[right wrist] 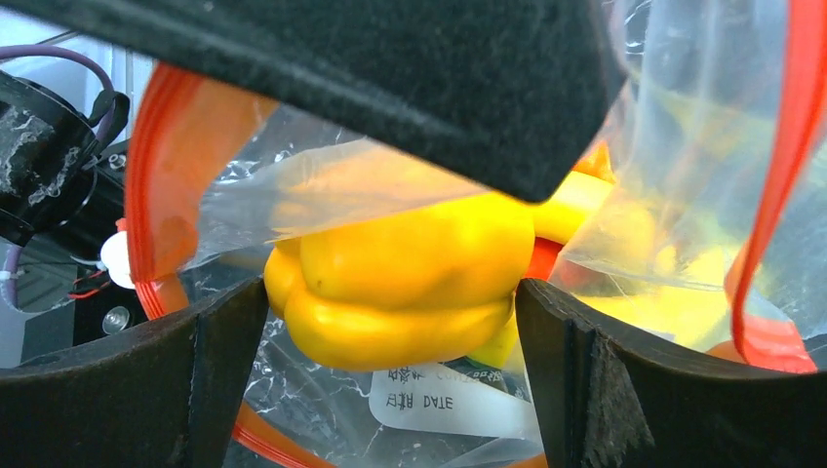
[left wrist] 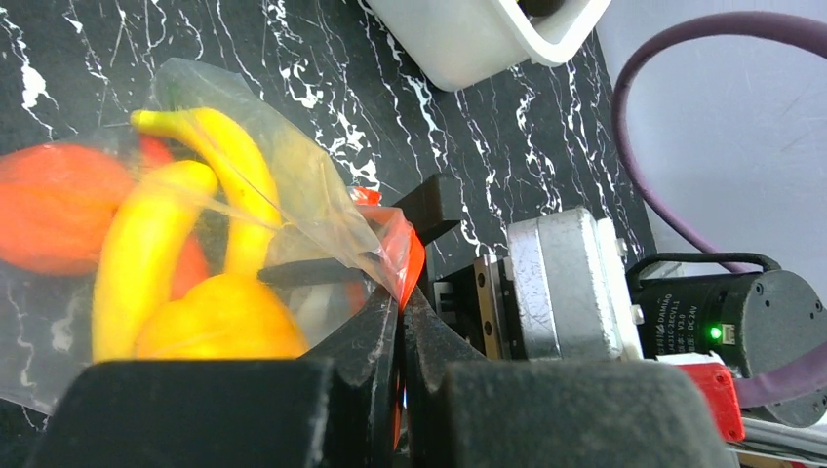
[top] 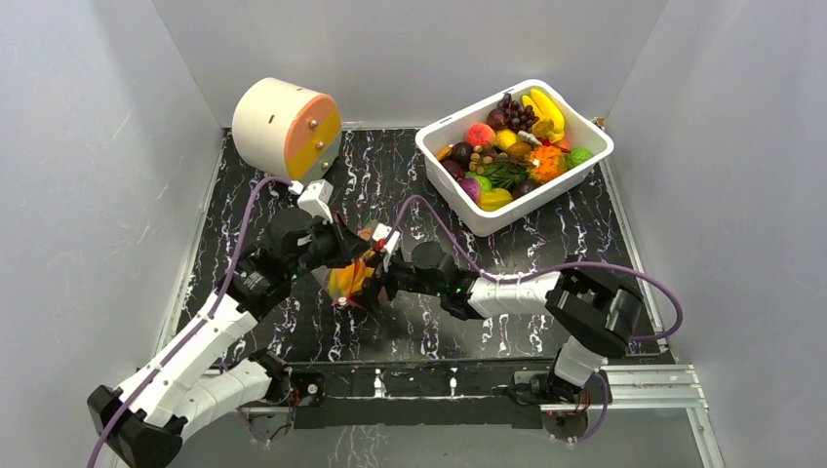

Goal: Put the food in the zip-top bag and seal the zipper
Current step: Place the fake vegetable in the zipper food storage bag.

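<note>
Your right claw, spread around the yellow pepper inside the zip-top bag, whether gripping I cannot tell, could drag it back out when you withdraw, while your left claw pinches the zipper.

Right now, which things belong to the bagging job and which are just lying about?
Job: bag, its zipper, yellow pepper and bananas inside, toy food in the white tub, left claw pinching the zipper.
Lying about: round cream-and-orange drum.

— Enclosure?
— Plain pale grey walls on three sides, evenly lit.
— Surface?
— The surface is black, white-veined marble pattern; aluminium rail along near edge.
</note>
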`<move>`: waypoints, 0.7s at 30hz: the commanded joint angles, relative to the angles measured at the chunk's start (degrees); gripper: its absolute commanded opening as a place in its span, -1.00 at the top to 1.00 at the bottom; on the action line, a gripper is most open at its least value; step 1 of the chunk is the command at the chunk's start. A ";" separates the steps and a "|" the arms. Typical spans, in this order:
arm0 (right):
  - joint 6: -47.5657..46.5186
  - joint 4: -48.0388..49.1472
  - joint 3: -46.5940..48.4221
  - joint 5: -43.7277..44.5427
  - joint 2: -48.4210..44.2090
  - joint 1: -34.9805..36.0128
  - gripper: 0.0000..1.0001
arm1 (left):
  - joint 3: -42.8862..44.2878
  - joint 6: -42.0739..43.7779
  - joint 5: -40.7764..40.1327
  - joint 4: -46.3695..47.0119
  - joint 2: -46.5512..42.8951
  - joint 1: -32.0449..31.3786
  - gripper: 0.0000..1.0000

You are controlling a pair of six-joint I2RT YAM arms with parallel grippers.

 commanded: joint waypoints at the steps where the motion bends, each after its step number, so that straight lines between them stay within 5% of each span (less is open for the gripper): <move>1: -2.24 -5.15 2.80 4.05 -4.88 0.36 -0.96 | -0.11 0.16 -2.77 1.62 -2.52 -0.20 1.00; 7: -3.30 -19.98 5.74 6.45 -8.47 0.32 -0.90 | -0.20 1.21 -4.18 0.48 -2.56 -0.20 1.00; 12: -0.46 -22.93 3.74 8.87 -13.72 0.37 -0.70 | -0.31 1.71 -4.51 0.62 -2.10 -0.20 1.00; 21: 5.85 -29.57 5.70 15.26 -20.69 0.37 -0.02 | -1.16 1.42 -4.52 1.20 -1.58 -0.20 1.00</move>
